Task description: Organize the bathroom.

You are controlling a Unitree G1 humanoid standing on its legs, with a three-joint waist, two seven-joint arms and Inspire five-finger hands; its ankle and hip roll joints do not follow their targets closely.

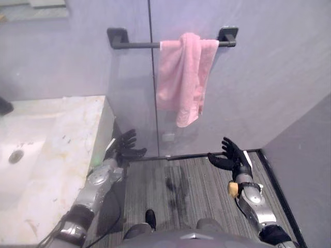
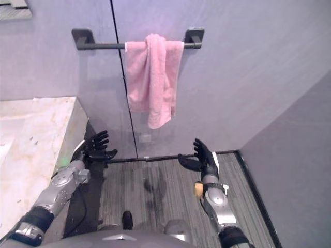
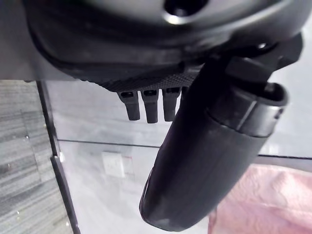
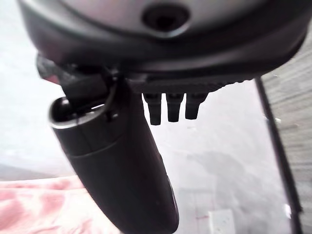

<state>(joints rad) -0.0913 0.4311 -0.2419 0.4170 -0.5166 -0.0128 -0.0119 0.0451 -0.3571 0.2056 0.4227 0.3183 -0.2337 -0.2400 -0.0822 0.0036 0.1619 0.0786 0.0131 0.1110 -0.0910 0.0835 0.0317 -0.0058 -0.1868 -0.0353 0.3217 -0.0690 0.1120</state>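
- Left eye view first: a pink towel [image 1: 183, 77] hangs draped over the dark towel bar [image 1: 137, 45] on the grey wall, bunched toward the bar's right end, one fold hanging lower than the rest.
- Both hands sit low, well below the towel and apart from it, with nothing in either.
- Left hand [image 1: 123, 148] hovers beside the corner of the pale marble counter [image 1: 67, 150], fingers spread and straight, thumb out to the side.
- Right hand [image 1: 230, 157] is over the striped grey floor [image 1: 181, 191] near the base of the wall, fingers relaxed and fanned, palm turned inward.
- Left wrist view: thumb [image 3: 204, 161] sticks forward, fingertips straight in a row beside it, pink cloth showing past them.
- Right wrist view: same story, thumb [image 4: 122, 170] extended, fingers loose, pink towel [image 4: 34, 204] at the lower corner.
- A sink basin with a drain [image 1: 16, 156] is set in the counter at the left edge.
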